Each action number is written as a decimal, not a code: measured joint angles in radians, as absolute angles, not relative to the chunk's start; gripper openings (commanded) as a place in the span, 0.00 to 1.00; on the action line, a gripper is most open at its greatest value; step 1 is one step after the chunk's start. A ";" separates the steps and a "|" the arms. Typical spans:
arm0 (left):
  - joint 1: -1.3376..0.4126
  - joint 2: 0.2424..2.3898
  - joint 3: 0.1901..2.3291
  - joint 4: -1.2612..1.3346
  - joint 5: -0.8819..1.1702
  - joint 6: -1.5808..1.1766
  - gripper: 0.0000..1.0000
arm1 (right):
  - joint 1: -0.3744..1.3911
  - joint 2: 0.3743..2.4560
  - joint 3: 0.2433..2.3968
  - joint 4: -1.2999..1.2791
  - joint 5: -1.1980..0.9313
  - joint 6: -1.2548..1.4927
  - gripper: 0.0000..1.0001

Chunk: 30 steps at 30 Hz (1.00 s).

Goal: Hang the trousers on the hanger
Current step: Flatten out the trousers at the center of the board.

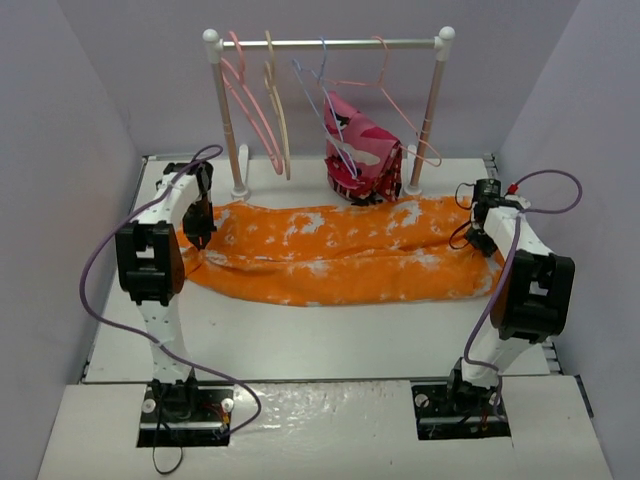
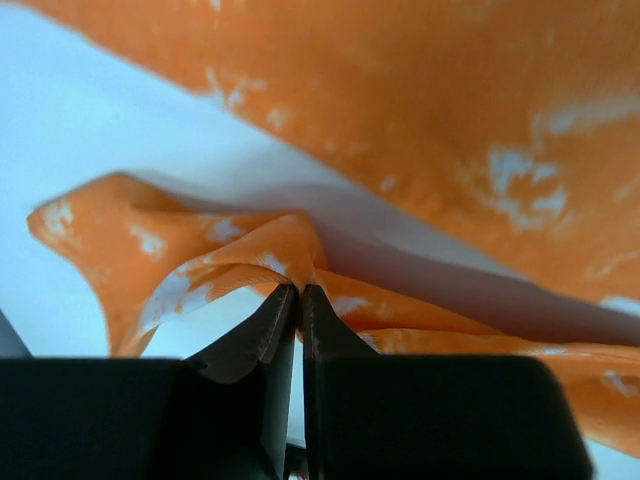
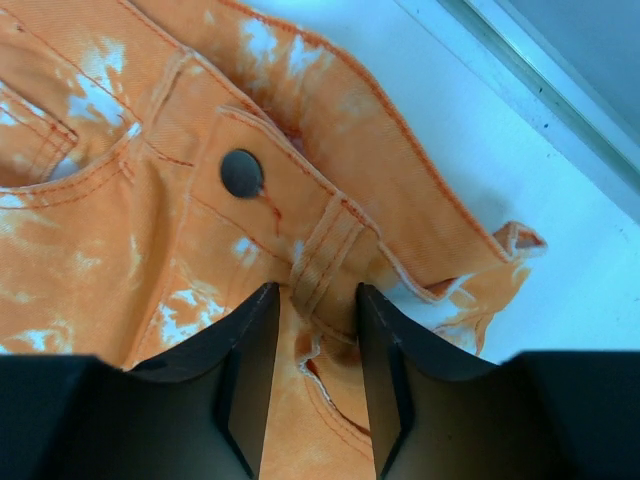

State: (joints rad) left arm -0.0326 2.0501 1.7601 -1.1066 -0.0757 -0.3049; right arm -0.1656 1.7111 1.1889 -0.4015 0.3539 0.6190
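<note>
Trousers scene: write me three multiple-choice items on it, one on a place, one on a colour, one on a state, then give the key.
1. The orange trousers lie:
A. spread on the table in front of the rack
B. draped over the rack's bar
C. on a hanger

2. The garment hanging at the rack is:
A. plain blue
B. pink-red camouflage
C. black

3. The left jaws are:
A. wide open over bare table
B. shut on a hanger
C. shut on a fold of the trousers

Key:
1 A, since the top view shows them stretched across the tabletop.
2 B, since its blotchy pink, red and white print is plain to see.
3 C, since the left wrist view shows the tips together with orange cloth bunched at them.
</note>
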 measured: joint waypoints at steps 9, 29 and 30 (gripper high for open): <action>-0.033 2.136 1.813 -1.023 -0.075 -0.277 0.45 | -0.045 1.602 1.199 -0.392 0.347 0.553 0.62; 0.136 1.262 0.994 -0.658 -0.081 -0.405 0.63 | 0.522 1.224 0.764 -0.143 -0.061 0.367 0.59; 0.166 1.246 0.958 -0.649 -0.079 -0.410 0.63 | 0.548 1.241 0.763 -0.117 -0.072 0.359 0.59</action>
